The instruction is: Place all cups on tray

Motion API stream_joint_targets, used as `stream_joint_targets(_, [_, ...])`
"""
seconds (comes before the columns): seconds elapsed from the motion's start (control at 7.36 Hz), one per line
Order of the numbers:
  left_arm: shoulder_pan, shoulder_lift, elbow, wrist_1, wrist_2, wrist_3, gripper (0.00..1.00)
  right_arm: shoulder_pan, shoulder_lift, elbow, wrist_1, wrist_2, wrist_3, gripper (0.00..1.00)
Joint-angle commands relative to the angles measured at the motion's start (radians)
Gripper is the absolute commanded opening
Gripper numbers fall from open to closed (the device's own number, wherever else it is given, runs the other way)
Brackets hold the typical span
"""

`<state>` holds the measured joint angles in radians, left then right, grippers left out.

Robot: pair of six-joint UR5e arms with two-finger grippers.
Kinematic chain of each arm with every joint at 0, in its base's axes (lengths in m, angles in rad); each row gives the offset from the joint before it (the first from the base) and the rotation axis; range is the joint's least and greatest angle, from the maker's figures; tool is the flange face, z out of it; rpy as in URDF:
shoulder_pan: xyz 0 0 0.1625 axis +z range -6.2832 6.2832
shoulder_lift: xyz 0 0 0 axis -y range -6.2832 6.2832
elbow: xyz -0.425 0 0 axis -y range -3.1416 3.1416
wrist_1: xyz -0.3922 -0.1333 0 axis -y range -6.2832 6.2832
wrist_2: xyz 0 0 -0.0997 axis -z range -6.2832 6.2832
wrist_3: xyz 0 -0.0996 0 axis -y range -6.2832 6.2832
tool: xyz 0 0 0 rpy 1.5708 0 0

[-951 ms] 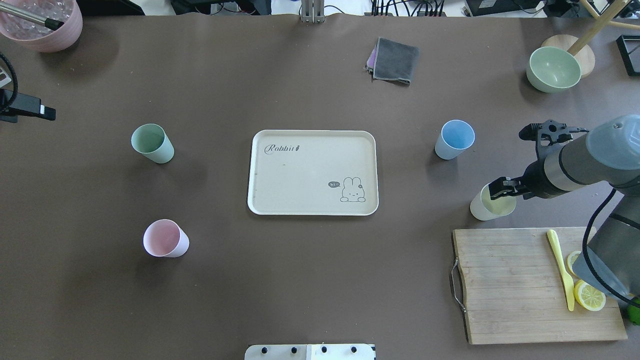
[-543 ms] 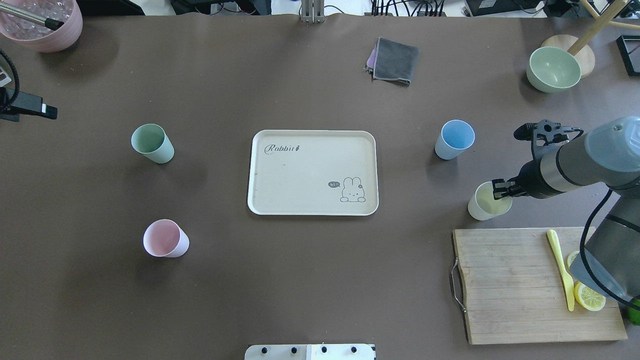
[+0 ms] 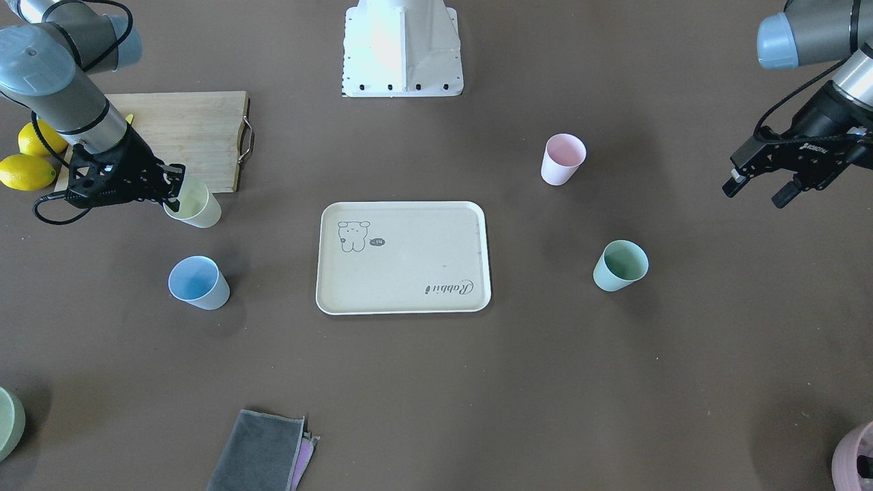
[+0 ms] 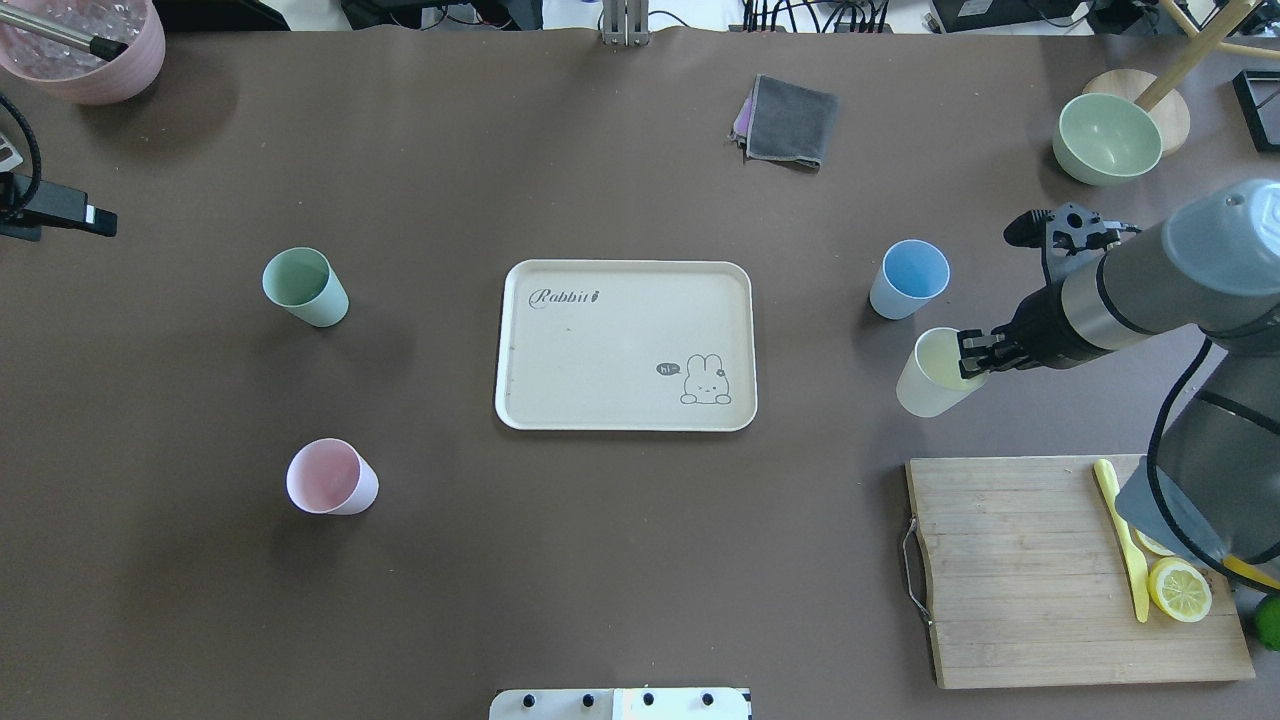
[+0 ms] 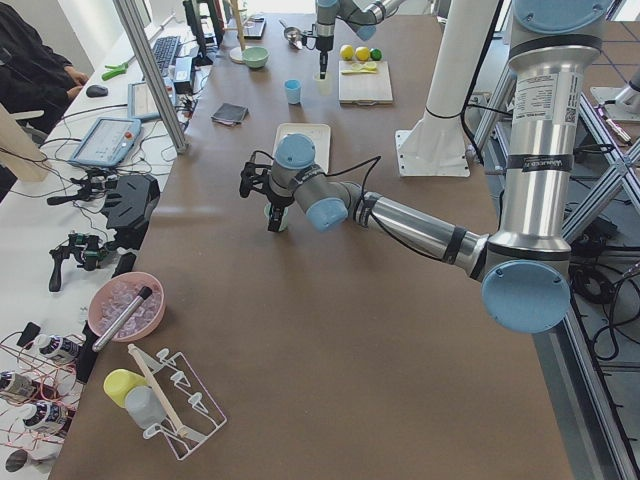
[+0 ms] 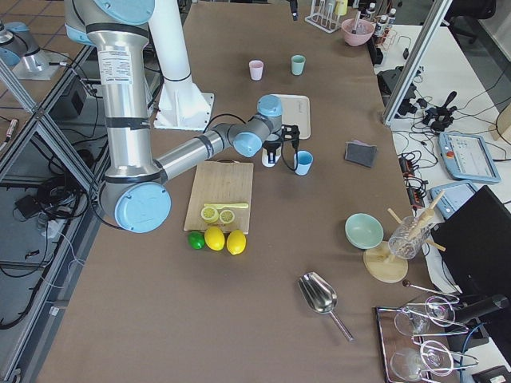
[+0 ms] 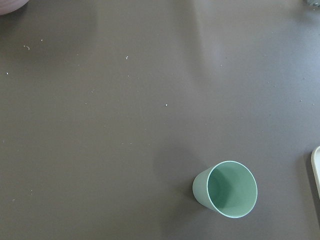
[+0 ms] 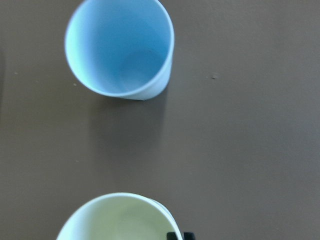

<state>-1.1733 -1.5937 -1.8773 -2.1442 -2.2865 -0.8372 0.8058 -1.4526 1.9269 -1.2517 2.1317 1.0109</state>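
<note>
Robotics lab — teach pendant (image 6: 461,152), aluminium framing (image 5: 152,70).

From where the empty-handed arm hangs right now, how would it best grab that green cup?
Pinch the rim. The green cup stands upright, mouth open, with no handle and nothing close beside it, so the left hand could drop straight down, one finger inside the wall and one outside. The right hand seems to hold the yellow cup that way.

My arms (image 4: 1110,300) are silver-grey tubes with pale blue caps (image 4: 1225,235) at the joints, black cables (image 4: 1168,410) looping beside them, black fingers (image 3: 781,198) at the ends, and a white base (image 3: 402,41) with dark screws (image 3: 389,87).
</note>
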Motion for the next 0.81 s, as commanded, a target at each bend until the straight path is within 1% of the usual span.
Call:
stream_joint_targets(0.0, [0.015,-0.002,-0.020,0.007,0.009,-0.063,0.98,-0.005,0.186,0.024,-0.191,0.016,0.116,0.00])
stream_joint_targets(0.14, [0.097,-0.002,-0.079,0.009,0.057,-0.171,0.97,-0.040,0.263,0.014,-0.251,-0.018,0.139,0.00])
stream_joint_targets(0.27, [0.154,0.009,-0.103,0.010,0.099,-0.206,0.98,-0.075,0.338,-0.012,-0.300,-0.065,0.167,0.00])
stream_joint_targets(0.41, [0.214,0.009,-0.126,0.017,0.139,-0.264,0.98,-0.097,0.407,-0.070,-0.310,-0.085,0.181,0.00])
stream_joint_targets(0.54, [0.313,0.008,-0.202,0.109,0.222,-0.314,0.97,-0.109,0.463,-0.118,-0.311,-0.107,0.184,0.00])
stream_joint_targets(0.68, [0.354,0.006,-0.311,0.280,0.246,-0.316,0.98,-0.123,0.484,-0.144,-0.308,-0.113,0.210,0.00])
